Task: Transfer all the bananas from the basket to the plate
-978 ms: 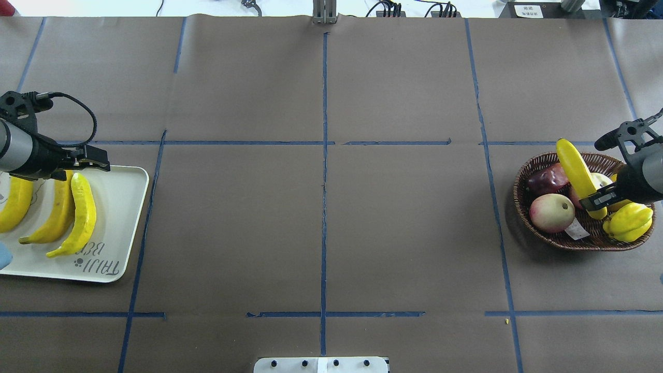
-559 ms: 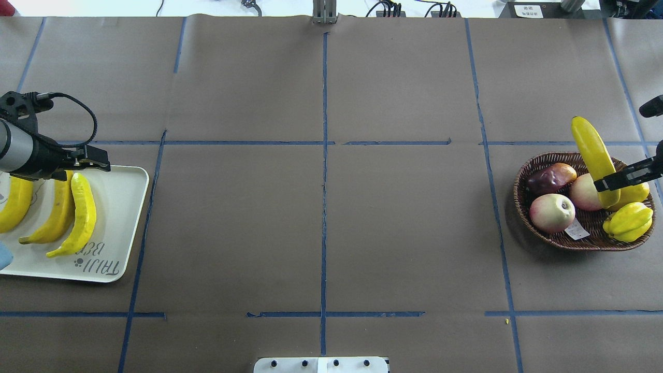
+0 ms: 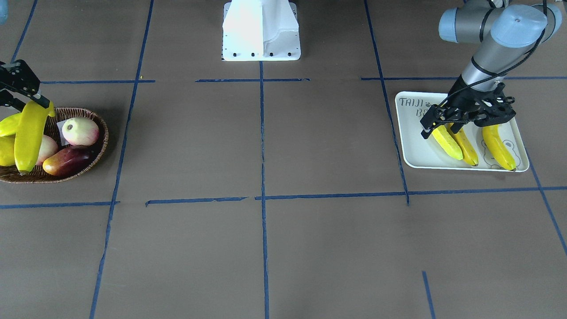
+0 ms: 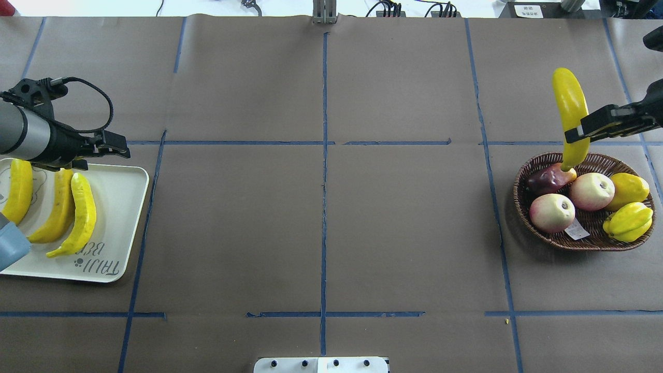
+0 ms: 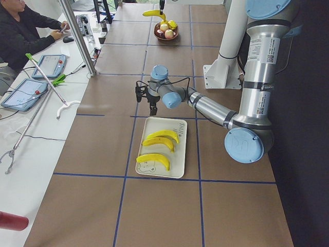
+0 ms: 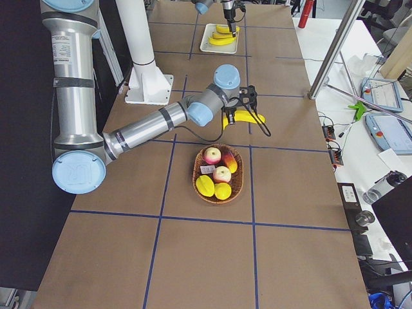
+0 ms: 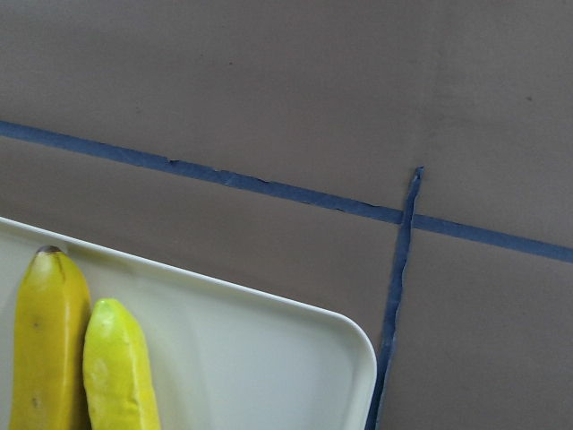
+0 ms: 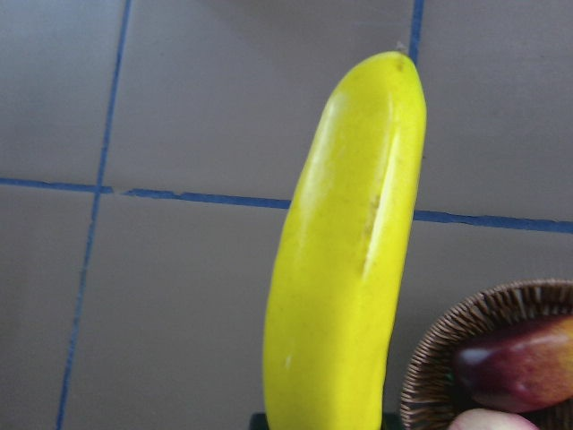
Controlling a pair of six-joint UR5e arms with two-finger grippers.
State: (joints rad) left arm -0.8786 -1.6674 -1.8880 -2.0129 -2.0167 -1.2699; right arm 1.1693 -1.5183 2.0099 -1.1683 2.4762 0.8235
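Right pincer [image 4: 576, 135] is clamped on the last banana [image 4: 568, 111], lifted out of the basket [image 4: 523, 171]. The grip is off-centre, with the long end sticking out past one side of the jaws. Main risk is the smooth skin pivoting or slipping in the jaws on a fast swing. The short end is well above the basket rim and the dark red fruit [image 4: 544, 178] under the pincer. There is clearance, so a sideways move shouldn't clip them. The plate [image 4: 124, 217] is well apart from this pincer, across the table. Left pincer [image 4: 121, 147] hangs over its far edge, just past three bananas [image 4: 83, 215]; its jaws are apart. It could block the drop or force a handover.
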